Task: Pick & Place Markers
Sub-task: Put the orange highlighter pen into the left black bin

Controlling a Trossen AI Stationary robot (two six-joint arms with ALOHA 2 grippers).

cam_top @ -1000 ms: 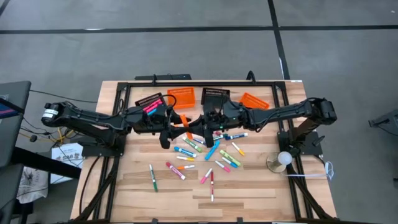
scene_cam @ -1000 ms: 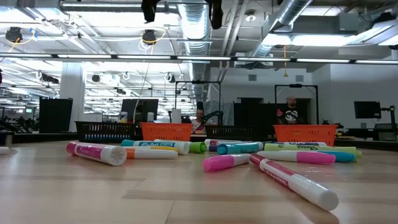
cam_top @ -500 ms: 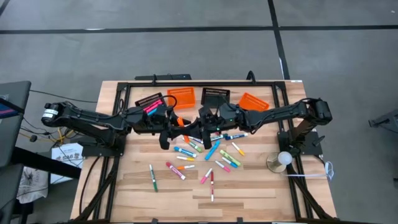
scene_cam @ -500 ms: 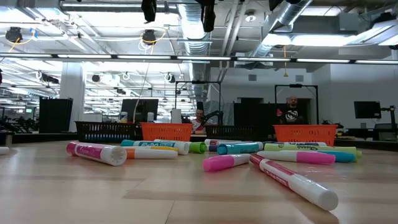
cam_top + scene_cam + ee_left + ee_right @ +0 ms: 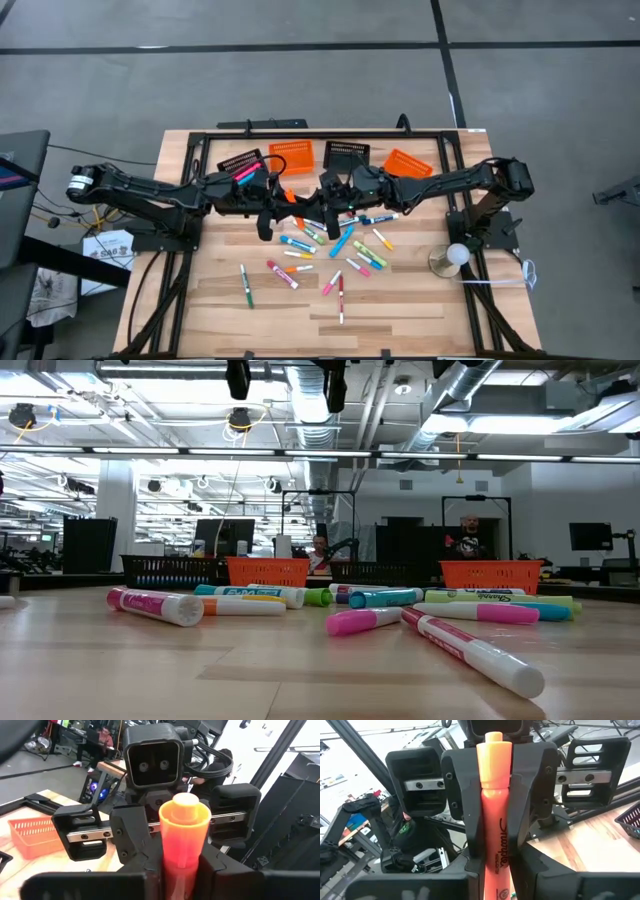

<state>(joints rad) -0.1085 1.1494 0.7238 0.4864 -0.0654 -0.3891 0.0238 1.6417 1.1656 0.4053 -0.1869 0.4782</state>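
One orange marker (image 5: pixel 297 197) is held level in the air between my two grippers, which face each other over the far middle of the table. My left gripper (image 5: pixel 283 196) is shut on it. My right gripper (image 5: pixel 322 197) is shut on its other part. The marker also shows in the left wrist view (image 5: pixel 183 837) and in the right wrist view (image 5: pixel 495 810). Several other markers (image 5: pixel 340 248) lie flat and scattered on the wooden table (image 5: pixel 420 300), and they show in the low view (image 5: pixel 360 620) too. My left gripper pinches the orange marker's barrel (image 5: pixel 176 870) between its two fingers, coming level from the table's left, the fingers across the marker. The marker is lifted clear of the table and level. My right gripper pinches the marker's printed barrel (image 5: pixel 496 870) between its two fingers, coming level from the table's right, the fingers across it. The cap end (image 5: pixel 493 750) sticks out free of the left gripper's fingers (image 5: pixel 462 795).
Small slotted baskets stand along the far edge: a black one with pink markers (image 5: pixel 240 164), an orange one (image 5: pixel 292 154), a black one (image 5: pixel 347 153) and an orange one (image 5: pixel 408 161). A white round object on a base (image 5: pixel 455 257) stands at the right edge. A black frame (image 5: pixel 200 150) borders the table.
My right gripper has barely moved and still holds the orange marker. My left gripper has barely moved either. In the last half second its fingers have closed on the marker.
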